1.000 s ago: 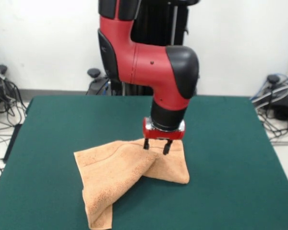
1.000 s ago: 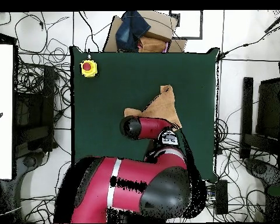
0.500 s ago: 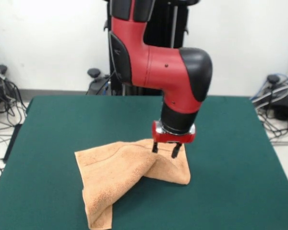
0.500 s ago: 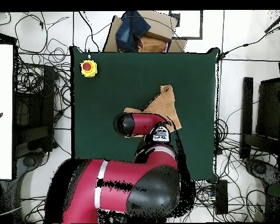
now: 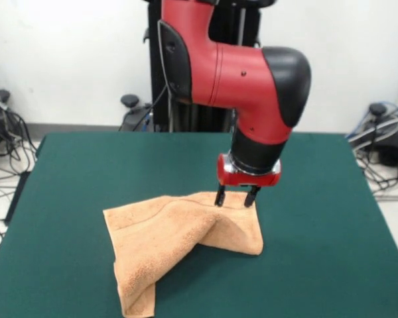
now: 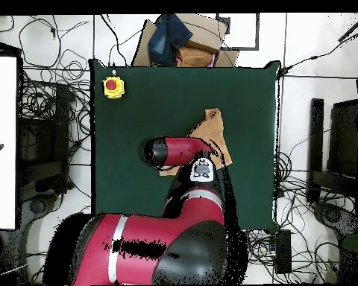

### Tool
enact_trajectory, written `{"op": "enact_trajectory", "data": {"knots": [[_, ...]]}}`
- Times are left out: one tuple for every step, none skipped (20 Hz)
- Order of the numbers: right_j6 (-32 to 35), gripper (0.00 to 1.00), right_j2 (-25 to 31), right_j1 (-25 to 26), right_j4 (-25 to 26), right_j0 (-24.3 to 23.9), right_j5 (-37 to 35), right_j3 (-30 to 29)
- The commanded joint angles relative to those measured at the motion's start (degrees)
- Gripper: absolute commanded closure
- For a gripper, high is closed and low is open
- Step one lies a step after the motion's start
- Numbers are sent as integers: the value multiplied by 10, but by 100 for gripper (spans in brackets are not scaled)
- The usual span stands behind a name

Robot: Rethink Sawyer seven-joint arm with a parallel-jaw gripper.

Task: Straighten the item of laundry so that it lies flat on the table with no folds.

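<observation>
The item of laundry [image 5: 179,242] is a peach-orange towel lying crumpled on the green table [image 5: 86,165]. One part is folded diagonally over the rest, and a narrow flap runs toward the near edge. My gripper [image 5: 236,197] hangs open over the towel's far right corner. Its two black fingertips [image 5: 219,197] sit just at the cloth's far edge with nothing between them. In the overhead view only part of the towel [image 6: 210,128] shows past the red arm [image 6: 183,149], which hides the gripper.
A yellow box with a red button [image 6: 113,87] stands at one table corner. A cardboard box with dark cloth [image 6: 178,37] sits beyond the table's edge. Cables cover the floor around the table [image 6: 137,112].
The gripper has shifted to the right in the front view, along the towel's far edge toward its right corner, and has stayed open. The towel has not moved.
</observation>
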State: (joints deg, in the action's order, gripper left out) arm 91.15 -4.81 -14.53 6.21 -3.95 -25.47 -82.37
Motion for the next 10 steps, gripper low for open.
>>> {"op": "enact_trajectory", "data": {"knots": [[82,0,2,-50,-19,2,-88,3],[86,0,3,-49,-18,1,-81,4],[87,0,5,-47,-17,-1,-77,8],[91,0,4,-46,-17,-1,-75,10],[94,0,3,-43,-16,0,-74,14],[98,0,0,-38,-15,2,-68,17],[102,0,-1,-30,-13,1,-57,21],[105,0,-3,-24,-11,1,-43,21],[108,0,-5,-19,-8,0,-30,22],[111,0,-8,-14,-5,0,-17,22]]}}
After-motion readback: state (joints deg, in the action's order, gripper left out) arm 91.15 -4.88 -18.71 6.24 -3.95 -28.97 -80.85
